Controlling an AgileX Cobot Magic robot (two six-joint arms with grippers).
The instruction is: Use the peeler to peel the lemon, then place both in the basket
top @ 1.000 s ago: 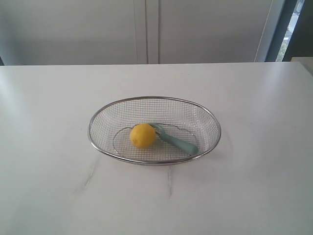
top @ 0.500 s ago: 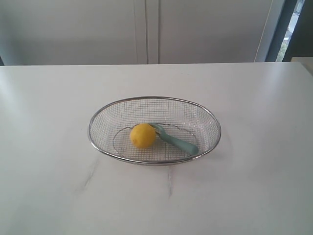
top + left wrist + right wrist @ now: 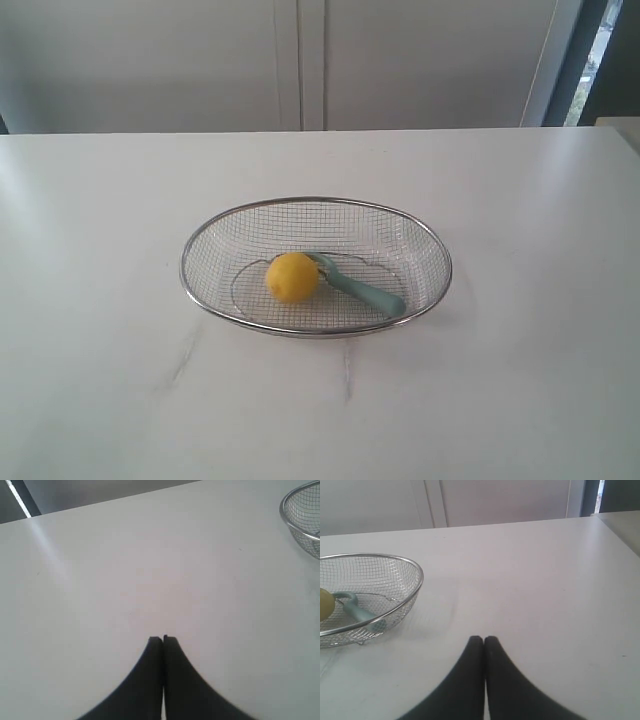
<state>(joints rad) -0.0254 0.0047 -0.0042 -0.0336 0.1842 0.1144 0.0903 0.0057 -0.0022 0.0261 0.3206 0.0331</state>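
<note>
Ahead of my left pincer and off to its right, the basket is cut by the frame edge, so I see only an arc of rim and mesh. Ahead and to the left of my right pincer, the lemon is a cropped sliver, and part of the peeler head slips behind it. The blade is too small to make out. Both pincers' bodies run out of frame.

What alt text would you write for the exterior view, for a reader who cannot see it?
A yellow lemon and a teal peeler lie side by side inside an oval wire basket on a white table.
</note>
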